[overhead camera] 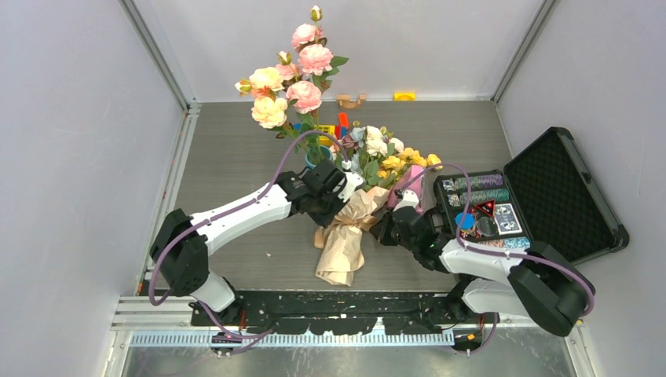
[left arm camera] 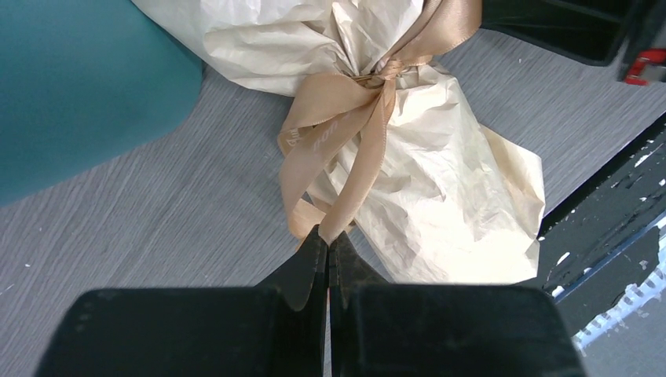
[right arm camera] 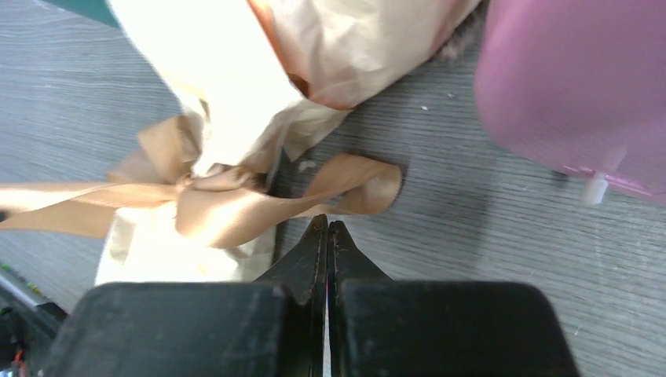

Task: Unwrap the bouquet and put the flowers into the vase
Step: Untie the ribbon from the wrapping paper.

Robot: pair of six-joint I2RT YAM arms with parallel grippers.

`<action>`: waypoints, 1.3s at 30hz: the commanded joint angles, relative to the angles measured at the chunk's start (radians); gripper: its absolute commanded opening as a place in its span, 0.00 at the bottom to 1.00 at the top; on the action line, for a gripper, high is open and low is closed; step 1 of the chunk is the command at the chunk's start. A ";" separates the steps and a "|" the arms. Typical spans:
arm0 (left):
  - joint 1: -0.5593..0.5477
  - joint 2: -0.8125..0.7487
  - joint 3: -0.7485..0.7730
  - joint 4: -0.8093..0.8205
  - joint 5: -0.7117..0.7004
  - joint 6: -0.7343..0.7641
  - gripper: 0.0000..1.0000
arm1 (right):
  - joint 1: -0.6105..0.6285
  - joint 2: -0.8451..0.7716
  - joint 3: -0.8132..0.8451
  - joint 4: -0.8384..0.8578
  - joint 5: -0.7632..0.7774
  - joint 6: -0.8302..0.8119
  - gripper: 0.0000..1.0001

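Observation:
The bouquet [overhead camera: 345, 236] lies mid-table in crinkled tan paper [left arm camera: 440, 188], its small yellow and white flowers [overhead camera: 385, 157] pointing to the back. A tan ribbon [left arm camera: 345, 118] is knotted round its neck. My left gripper [left arm camera: 328, 236] is shut on one ribbon tail, just left of the wrap [overhead camera: 343, 192]. My right gripper [right arm camera: 327, 224] is shut, its tips at the lower edge of a curled ribbon tail [right arm camera: 353, 188], just right of the wrap [overhead camera: 390, 222]. The teal vase [left arm camera: 78, 86] stands close behind the left gripper [overhead camera: 316, 155], mostly hidden in the top view.
Tall pink and peach roses [overhead camera: 290, 78] rise behind the vase. A pink box [right arm camera: 573, 86] stands right of the bouquet [overhead camera: 415, 188]. An open black case [overhead camera: 561, 196] with a tray of small items [overhead camera: 483, 212] fills the right side. Small toys [overhead camera: 351, 100] lie along the back wall.

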State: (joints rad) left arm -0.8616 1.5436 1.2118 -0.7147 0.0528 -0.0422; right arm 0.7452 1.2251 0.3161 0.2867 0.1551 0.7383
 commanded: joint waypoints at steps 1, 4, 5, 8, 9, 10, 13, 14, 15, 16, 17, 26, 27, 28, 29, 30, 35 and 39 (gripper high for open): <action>0.004 -0.029 0.004 0.026 -0.043 0.009 0.00 | 0.013 -0.107 0.014 -0.040 0.014 -0.030 0.00; 0.004 -0.020 0.009 0.018 -0.078 0.004 0.00 | 0.015 -0.183 0.001 -0.090 0.020 -0.038 0.00; 0.004 -0.017 0.011 0.016 -0.081 0.003 0.00 | 0.015 -0.193 -0.001 -0.097 0.021 -0.050 0.00; 0.004 -0.012 0.014 0.013 -0.081 0.001 0.00 | 0.015 -0.211 0.002 -0.133 0.020 -0.095 0.11; 0.004 -0.011 0.014 0.012 -0.082 0.002 0.00 | 0.015 -0.208 0.009 -0.142 0.018 -0.115 0.13; 0.004 -0.010 0.014 0.011 -0.081 0.002 0.00 | 0.015 -0.200 0.012 -0.150 0.015 -0.125 0.18; 0.004 -0.011 0.014 0.013 -0.073 0.002 0.00 | 0.016 -0.169 0.026 -0.154 0.021 -0.147 0.29; 0.004 -0.011 0.014 0.012 -0.073 0.001 0.00 | 0.016 -0.160 0.030 -0.155 0.025 -0.150 0.31; 0.005 -0.010 0.014 0.013 -0.073 0.002 0.00 | 0.014 -0.140 0.036 -0.151 0.029 -0.150 0.33; 0.004 -0.011 0.014 0.012 -0.075 0.001 0.00 | 0.014 -0.131 0.038 -0.146 0.029 -0.143 0.34; 0.004 -0.009 0.014 0.012 -0.075 0.002 0.00 | 0.014 -0.110 0.039 -0.130 0.031 -0.138 0.36; 0.004 -0.006 0.015 0.009 -0.072 0.001 0.00 | -0.008 -0.010 0.037 -0.011 0.048 -0.093 0.38; 0.004 -0.007 0.015 0.009 -0.071 0.001 0.00 | -0.013 -0.010 0.036 -0.008 0.049 -0.092 0.38; 0.004 -0.008 0.015 0.009 -0.070 0.001 0.00 | -0.023 -0.014 0.035 -0.008 0.047 -0.091 0.38; 0.004 -0.008 0.015 0.009 -0.070 0.002 0.00 | -0.027 -0.017 0.033 -0.010 0.046 -0.093 0.38; 0.004 -0.008 0.015 0.009 -0.069 0.001 0.00 | -0.037 -0.024 0.029 -0.015 0.044 -0.094 0.38; 0.004 -0.002 0.019 0.007 -0.068 0.001 0.00 | -0.072 -0.071 0.006 -0.026 0.034 -0.102 0.43; 0.004 0.001 0.022 0.004 -0.068 -0.001 0.00 | -0.106 -0.077 -0.001 -0.021 0.022 -0.112 0.46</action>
State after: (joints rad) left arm -0.8616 1.5444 1.2118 -0.7155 -0.0082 -0.0437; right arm 0.6670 1.1698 0.3161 0.2169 0.1692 0.6334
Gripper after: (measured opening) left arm 0.010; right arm 0.454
